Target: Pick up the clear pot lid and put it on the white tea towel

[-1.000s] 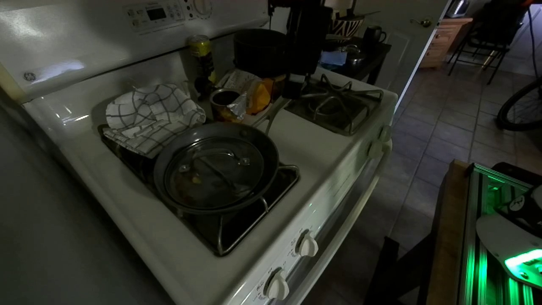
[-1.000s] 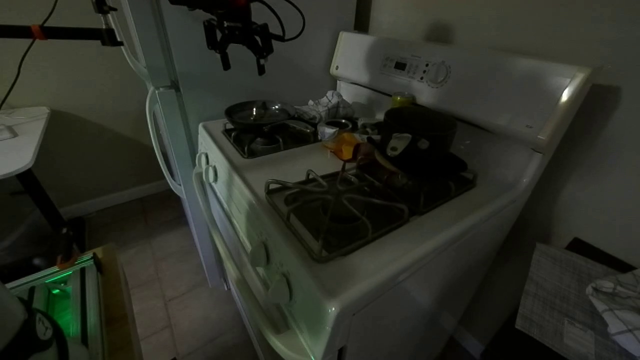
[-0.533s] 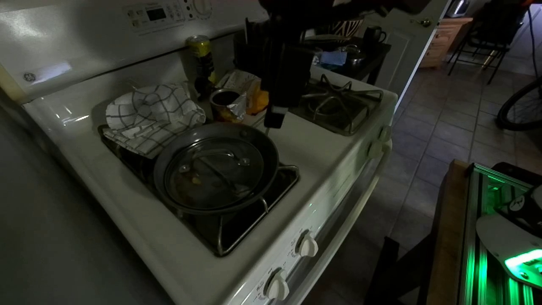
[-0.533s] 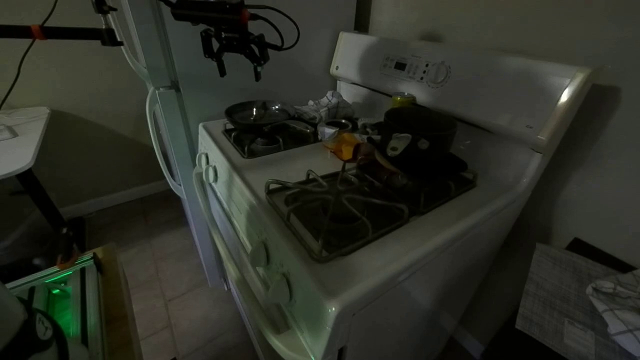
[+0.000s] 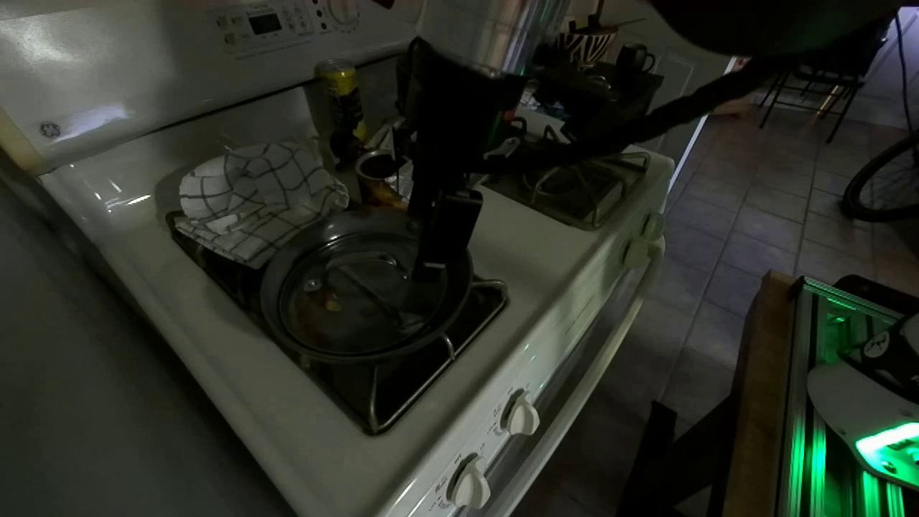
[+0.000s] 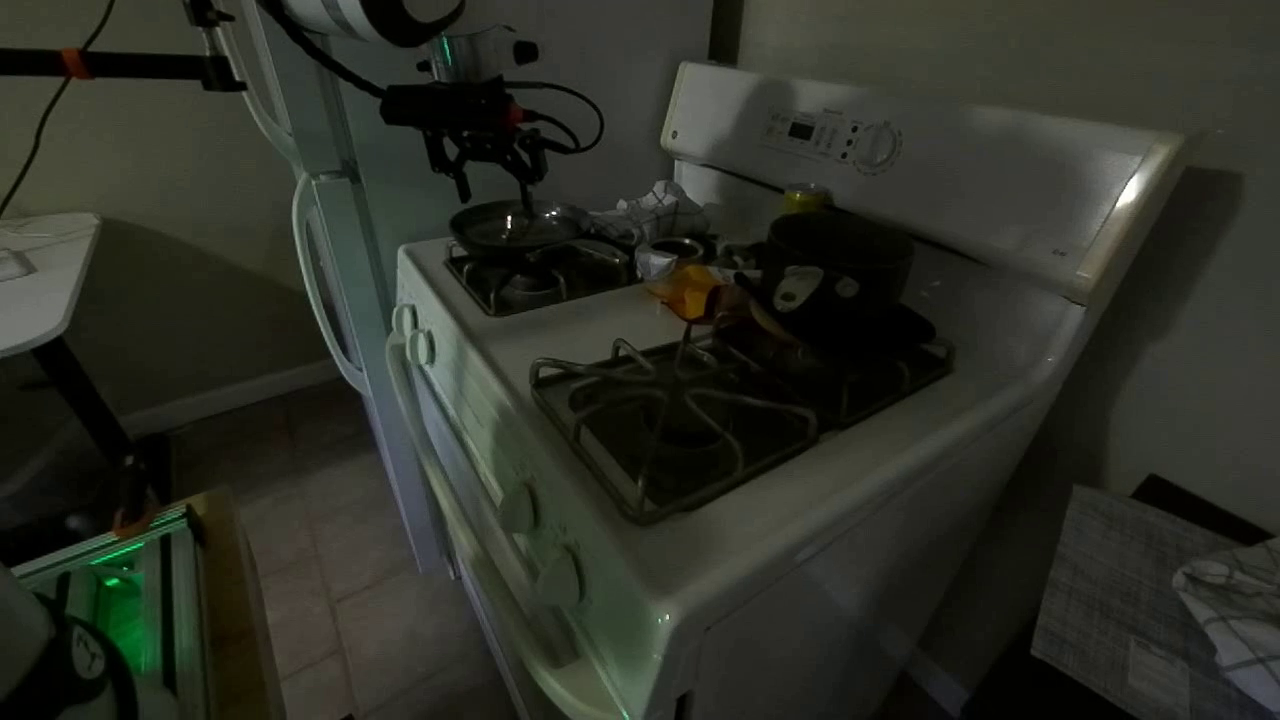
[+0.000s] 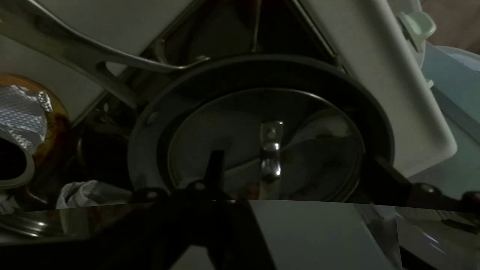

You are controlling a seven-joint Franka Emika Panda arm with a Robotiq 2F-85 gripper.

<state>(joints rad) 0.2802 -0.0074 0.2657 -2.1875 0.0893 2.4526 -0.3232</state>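
The clear pot lid lies inside a dark frying pan on a burner, with its metal arched handle upward. The lid also shows in the wrist view. The white tea towel with dark checks lies crumpled behind the pan, and it also shows in an exterior view. My gripper is open and empty, pointing down just above the pan. In the wrist view its fingertips stand wide apart, one on each side of the handle, not touching it. Part of the handle is hidden in an exterior view.
The pan's metal handle sticks out over the stove. Beside the towel stand an opened can with foil and a tall yellow can. An orange packet and a large dark pot are farther along the stove.
My gripper has come down and over the pan, from above the stove to just above the lid. It has stayed open. The lid, pan and towel have not moved.
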